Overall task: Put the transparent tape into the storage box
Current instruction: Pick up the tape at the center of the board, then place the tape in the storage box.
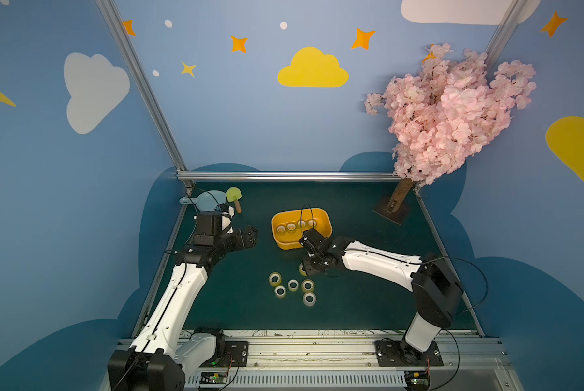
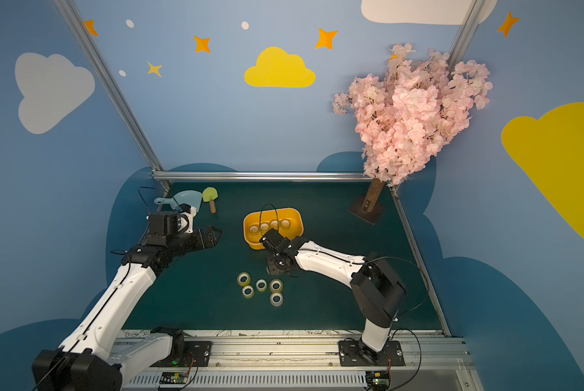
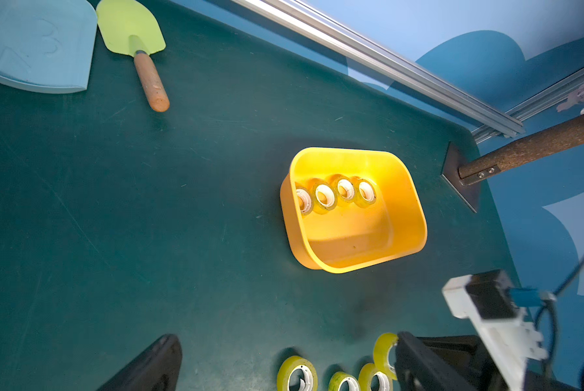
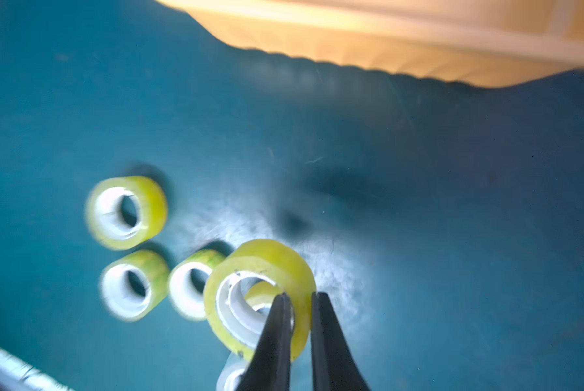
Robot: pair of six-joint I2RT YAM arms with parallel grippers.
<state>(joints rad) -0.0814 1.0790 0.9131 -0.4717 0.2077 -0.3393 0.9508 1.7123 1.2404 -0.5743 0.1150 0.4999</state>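
Transparent tape roll (image 4: 270, 254) sat pinched in the right gripper (image 4: 299, 296). One finger went through the white core and the other stayed outside, both clamped on the roll's wall near the fingertips. It hung tilted, just short of the storage box (image 3: 409, 220) and beside the loose rolls (image 1: 293, 285), five of them clustered on the tabletop (image 1: 368, 304). Couldn't tell whether it was fully clear of the tabletop. Left gripper (image 1: 252, 236) hovered off to the side of the box, jaws apart as far as I could see, nothing in them.

Risks as I judged them:
- **Slip:** the grip was small, right at the tips, on a slick curved band. The roll could swivel or slide out on the way over.
- **Rim strike:** the box wall was close ahead. A low carry would clip the rolled rim, and that could knock the roll loose or shove the box.
- **Bad landing:** four stowed rolls (image 3: 324, 198) stood in a row along one long wall, so a drop there could bounce off them. The bare half of the box floor looked safer.

Materials:
- **Rolls:** glossy yellowish-clear tape on white plastic cores, short fat rings.
- **Box:** smooth orange-yellow plastic, shallow, rounded corners.
- **Tabletop:** dark green, matte, scuffed.
- **Gripper fingers:** black, tapered, hard.

Pale blue dustpan (image 3: 36, 44) and a lime trowel (image 3: 128, 30) with a wooden handle lay at the far corner, out of the way.
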